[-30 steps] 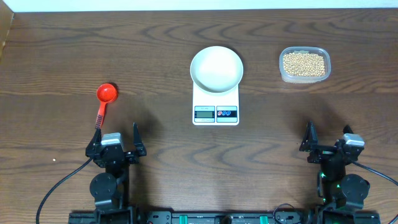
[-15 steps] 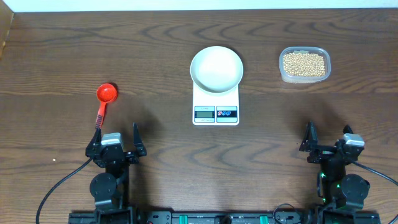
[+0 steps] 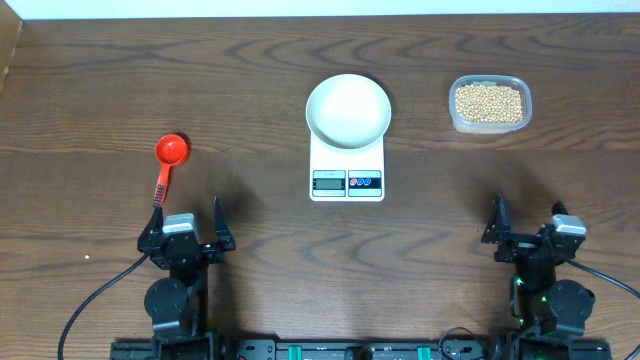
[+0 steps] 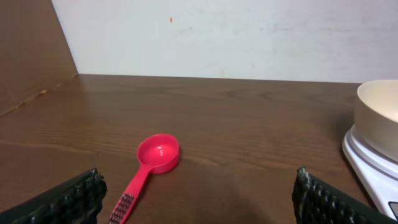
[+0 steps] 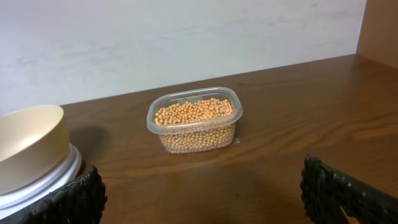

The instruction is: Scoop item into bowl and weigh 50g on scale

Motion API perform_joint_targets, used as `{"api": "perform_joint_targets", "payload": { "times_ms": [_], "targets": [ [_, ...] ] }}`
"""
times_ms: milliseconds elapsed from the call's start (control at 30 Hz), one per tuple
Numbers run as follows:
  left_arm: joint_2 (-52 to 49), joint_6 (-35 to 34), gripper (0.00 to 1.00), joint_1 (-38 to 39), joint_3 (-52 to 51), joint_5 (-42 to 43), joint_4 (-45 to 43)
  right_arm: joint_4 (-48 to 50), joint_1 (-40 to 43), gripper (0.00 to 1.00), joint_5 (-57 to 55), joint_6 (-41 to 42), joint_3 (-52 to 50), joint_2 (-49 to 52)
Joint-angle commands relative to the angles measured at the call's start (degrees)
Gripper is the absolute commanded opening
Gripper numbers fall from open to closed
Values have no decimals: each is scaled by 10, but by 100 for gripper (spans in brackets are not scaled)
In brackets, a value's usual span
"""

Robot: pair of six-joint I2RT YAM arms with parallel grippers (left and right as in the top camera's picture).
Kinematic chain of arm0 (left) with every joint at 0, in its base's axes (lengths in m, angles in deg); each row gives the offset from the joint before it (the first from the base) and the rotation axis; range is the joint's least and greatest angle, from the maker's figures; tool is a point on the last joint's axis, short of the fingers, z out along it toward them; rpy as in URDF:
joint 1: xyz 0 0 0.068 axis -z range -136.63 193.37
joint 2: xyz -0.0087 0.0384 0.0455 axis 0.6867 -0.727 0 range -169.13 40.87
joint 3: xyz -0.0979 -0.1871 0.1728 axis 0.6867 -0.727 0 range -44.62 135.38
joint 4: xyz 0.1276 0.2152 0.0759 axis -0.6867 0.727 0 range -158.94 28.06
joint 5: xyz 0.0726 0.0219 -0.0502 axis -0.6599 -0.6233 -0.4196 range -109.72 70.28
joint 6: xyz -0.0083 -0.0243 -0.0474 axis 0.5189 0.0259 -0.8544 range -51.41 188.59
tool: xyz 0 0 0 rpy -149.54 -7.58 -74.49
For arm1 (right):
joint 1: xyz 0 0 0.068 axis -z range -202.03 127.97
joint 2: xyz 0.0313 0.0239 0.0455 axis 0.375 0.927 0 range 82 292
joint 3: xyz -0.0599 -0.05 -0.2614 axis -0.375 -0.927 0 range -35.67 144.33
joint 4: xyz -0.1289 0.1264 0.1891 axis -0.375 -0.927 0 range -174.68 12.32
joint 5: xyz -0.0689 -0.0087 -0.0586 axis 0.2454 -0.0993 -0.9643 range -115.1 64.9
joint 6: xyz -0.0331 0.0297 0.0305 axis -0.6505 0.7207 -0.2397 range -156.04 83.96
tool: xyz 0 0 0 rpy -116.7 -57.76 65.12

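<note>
Overhead: scale [image 3: 320, 160] display unreadable | left wrist: bowl [image 4: 379, 109] cut off

No change shows between the earlier overhead views and this one. Neither the left gripper [image 3: 185, 222] nor the right gripper [image 3: 527, 222], both near the front edge of the table [image 3: 100, 90], has moved or altered its wide-open jaws. The red scoop [image 3: 168, 160], bowl [image 3: 348, 110], scale [image 3: 347, 172] and beans [image 3: 488, 102] lie where they lay.
</note>
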Motion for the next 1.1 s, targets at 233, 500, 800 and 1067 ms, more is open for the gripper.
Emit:
{"api": "perform_joint_targets", "payload": {
  "times_ms": [233, 500, 800, 1067],
  "targets": [
    [-31, -20, 98, 1, 26, 64, 7, -1, -7, 99, -5, 9, -2, -3],
    [-277, -15, 98, 1, 186, 74, 9, -1, -7, 99, -5, 9, -2, -3],
    [-601, -8, 98, -2, 462, 75, 138, -1, -7, 99, -5, 9, -2, -3],
    [-813, -2, 98, -68, 668, 77, 312, -1, -7, 99, -5, 9, -2, -3]
  ]
}}
